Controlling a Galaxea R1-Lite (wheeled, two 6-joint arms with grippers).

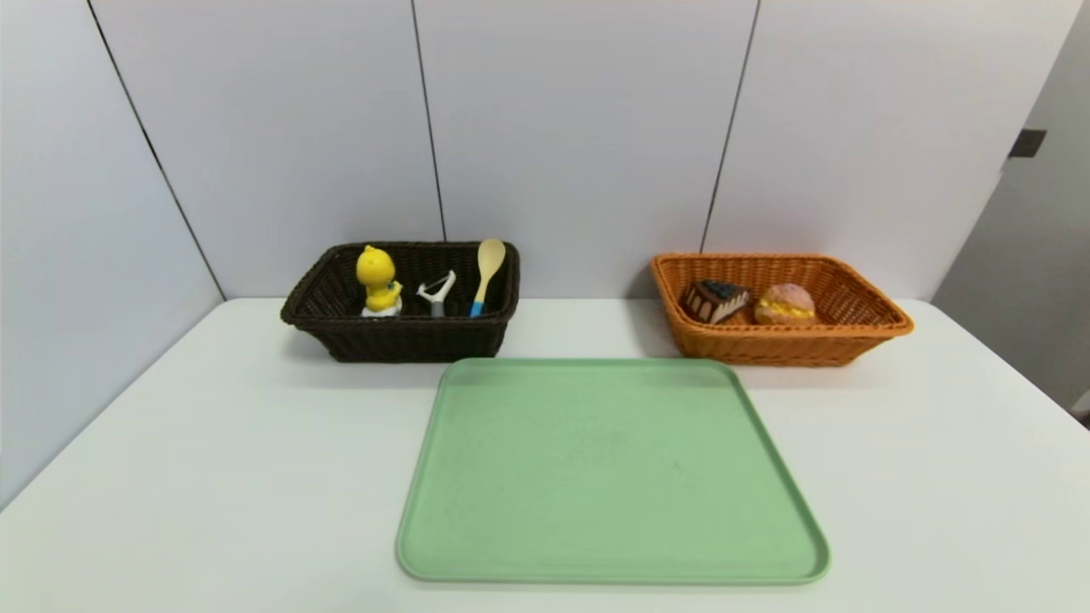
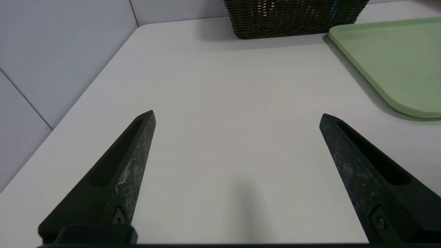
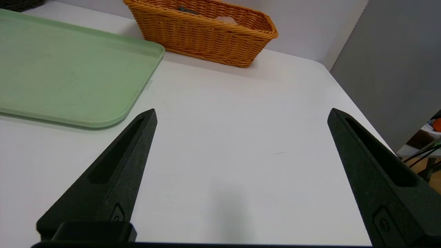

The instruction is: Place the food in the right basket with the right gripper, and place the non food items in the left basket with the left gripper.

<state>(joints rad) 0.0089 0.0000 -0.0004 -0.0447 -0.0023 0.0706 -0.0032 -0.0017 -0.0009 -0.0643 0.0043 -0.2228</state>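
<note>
White table (image 1: 213,477) up against pale panel walls. Green tray (image 1: 609,468) sits mid-table with bare tabletop on both sides. Duck toy (image 1: 378,281), peeler (image 1: 437,294) and spoon (image 1: 486,274) are in the dark basket (image 1: 400,336); cake slice (image 1: 714,300) and cream puff (image 1: 785,304) in the orange basket (image 1: 779,345). Left gripper (image 2: 237,119) and right gripper (image 3: 241,115) hang over bare table, fingers spread wide, holding nothing. No readable writing.

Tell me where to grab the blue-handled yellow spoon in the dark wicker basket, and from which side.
Grip the blue-handled yellow spoon by its pale neck just below the bowl, coming from above. It leans bowl-up against the dark brown wicker basket's back wall, its blue handle low near the grey-handled white peeler, so probably only the upper part is free.
</note>
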